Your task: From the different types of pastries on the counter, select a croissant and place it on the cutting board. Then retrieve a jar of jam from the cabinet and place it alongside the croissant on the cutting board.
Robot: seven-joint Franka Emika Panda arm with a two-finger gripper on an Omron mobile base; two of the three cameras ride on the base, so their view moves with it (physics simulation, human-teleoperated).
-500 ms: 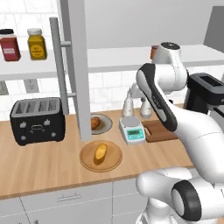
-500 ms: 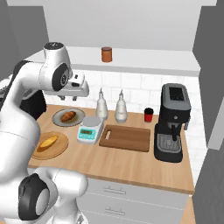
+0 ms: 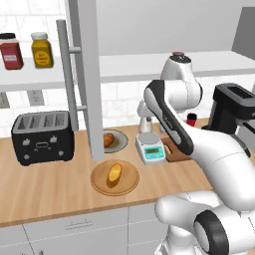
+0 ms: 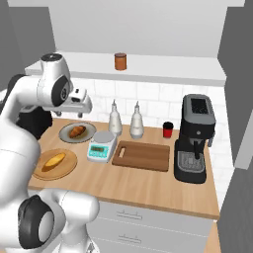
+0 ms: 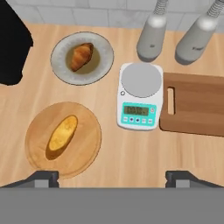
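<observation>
The croissant (image 5: 82,56), dark orange-brown, lies on a grey plate (image 5: 103,50) on the counter (image 5: 131,153); it also shows as the croissant (image 4: 76,131) and, beside the cabinet door, the croissant (image 3: 108,140). The paler loaf (image 5: 63,132) rests on a round wooden plate (image 5: 85,151). The dark cutting board (image 4: 142,155) lies bare to the right of the scale. The jar of jam (image 4: 120,61) stands on the white shelf above. My gripper (image 5: 112,180) hangs open high over the counter, above the plates and scale, holding nothing; the gripper (image 4: 83,105) is left of the bottles.
A white scale (image 5: 139,96) sits between the plates and the board. Two grey bottles (image 4: 115,121) (image 4: 137,122), a red cup (image 4: 168,129) and a coffee machine (image 4: 195,138) stand behind and to the right. A toaster (image 3: 42,135) is at left. The open cabinet door (image 3: 84,74) hangs over the counter, with red (image 3: 11,51) and yellow (image 3: 41,50) jars behind it.
My hand has drifted slightly left and down towards the plates. Nothing on the counter has moved.
</observation>
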